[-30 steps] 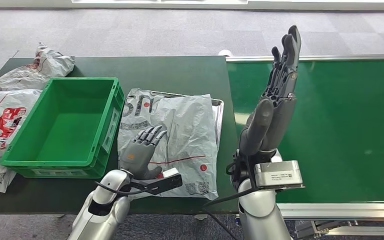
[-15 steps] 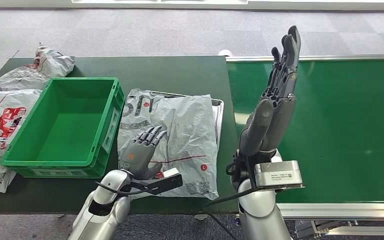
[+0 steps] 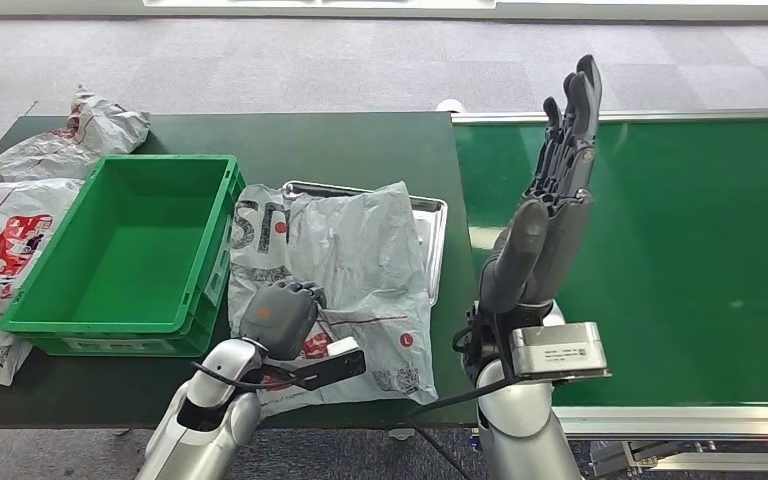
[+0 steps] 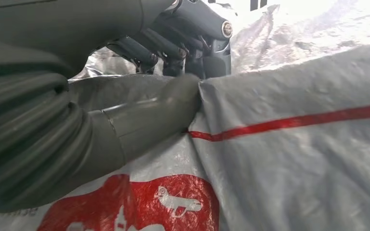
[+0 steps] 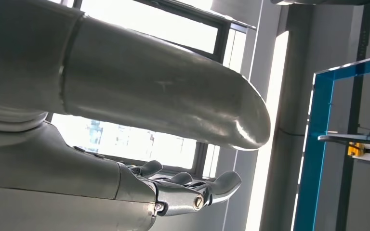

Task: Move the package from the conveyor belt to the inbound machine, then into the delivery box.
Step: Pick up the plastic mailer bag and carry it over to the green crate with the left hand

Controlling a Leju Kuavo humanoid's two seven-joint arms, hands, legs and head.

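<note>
The left hand (image 3: 280,313) has its fingers curled down into the grey package (image 3: 350,275), bunching the film; the left wrist view shows the thumb (image 4: 144,115) pressed against a fold of the bag (image 4: 294,159) with the darker fingers clamped from the other side, so it grips the package. The right hand (image 3: 558,190) stands upright over the near-left corner of the conveyor belt (image 3: 680,250), fingers straight and apart, holding nothing; the right wrist view shows its fingers (image 5: 192,190) extended against a bright window.

From the left hand, the package spreads out toward 12 and 2 o'clock, lying across the metal tray (image 3: 430,235) of what I take to be the inbound machine, its left edge touching the green delivery box (image 3: 215,250). That box sits at 9 o'clock of the hand, just beside it.

Judging by this, step 1 looks done: the package is off the belt and on the tray. What is left is lifting it and carrying it toward 9 o'clock into the box. The thin film may slip or drag on the box wall.

Other filled mail bags (image 3: 10,235) lie at the table's far-left end.
</note>
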